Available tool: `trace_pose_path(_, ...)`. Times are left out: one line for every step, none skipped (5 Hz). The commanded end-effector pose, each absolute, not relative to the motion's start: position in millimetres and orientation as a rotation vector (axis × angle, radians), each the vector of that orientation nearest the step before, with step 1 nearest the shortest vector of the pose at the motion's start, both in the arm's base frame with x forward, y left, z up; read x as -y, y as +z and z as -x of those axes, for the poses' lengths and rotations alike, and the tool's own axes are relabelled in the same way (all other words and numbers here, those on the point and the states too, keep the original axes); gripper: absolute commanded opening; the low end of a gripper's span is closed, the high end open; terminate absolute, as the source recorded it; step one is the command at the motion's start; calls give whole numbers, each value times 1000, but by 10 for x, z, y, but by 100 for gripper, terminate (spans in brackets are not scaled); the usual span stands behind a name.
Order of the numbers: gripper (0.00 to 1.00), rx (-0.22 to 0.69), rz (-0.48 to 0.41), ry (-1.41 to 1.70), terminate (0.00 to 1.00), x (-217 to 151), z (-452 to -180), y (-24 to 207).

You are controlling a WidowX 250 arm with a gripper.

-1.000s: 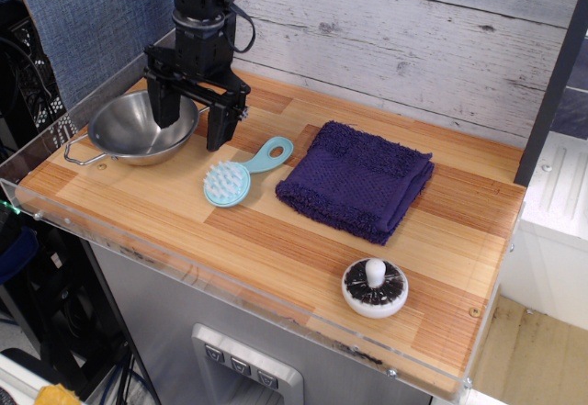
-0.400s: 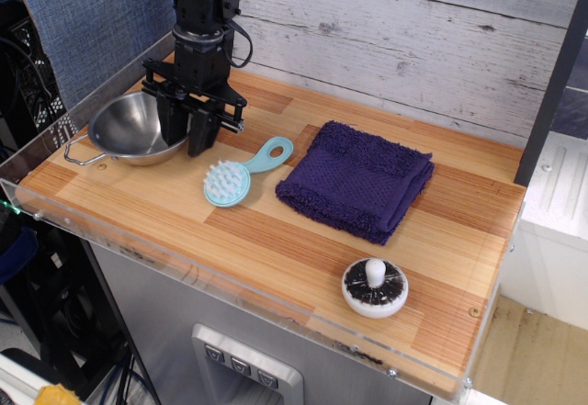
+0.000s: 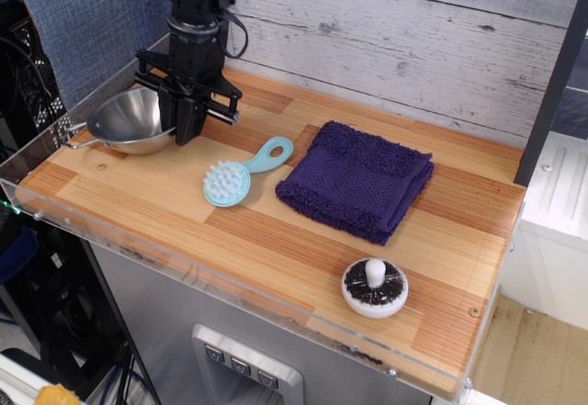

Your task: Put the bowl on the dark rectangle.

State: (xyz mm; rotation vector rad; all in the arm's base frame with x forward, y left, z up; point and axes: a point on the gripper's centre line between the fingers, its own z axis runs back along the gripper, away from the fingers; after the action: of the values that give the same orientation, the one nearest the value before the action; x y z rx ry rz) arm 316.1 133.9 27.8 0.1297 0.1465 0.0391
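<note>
**Bowl tips up in the clamp**

Since the earlier frame the bowl (image 3: 129, 119) has tilted upward at upper left, its rim clenched by the gripper (image 3: 180, 131). It looks empty. The dark rectangle (image 3: 358, 181) lies mid-frame, nothing on it.

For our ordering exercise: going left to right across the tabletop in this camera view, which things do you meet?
bowl → gripper, shut on the bowl's rim → light blue brush → dark rectangle; the white-and-black knobbed object overlaps the towel's span, so it stays unplaced.
</note>
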Motion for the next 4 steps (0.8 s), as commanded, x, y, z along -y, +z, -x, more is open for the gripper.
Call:
trace_pose_path(0,11,-50,204,0,-1424,-2942,1162)
trace_pose_path(0,73,-23,221,0,-1194,-2876,1507)
trace_pose_path(0,112,17,62,0,-725,-3000,1589)
trace_pose_path(0,158,8,-100,0,-211,-3083,1535)
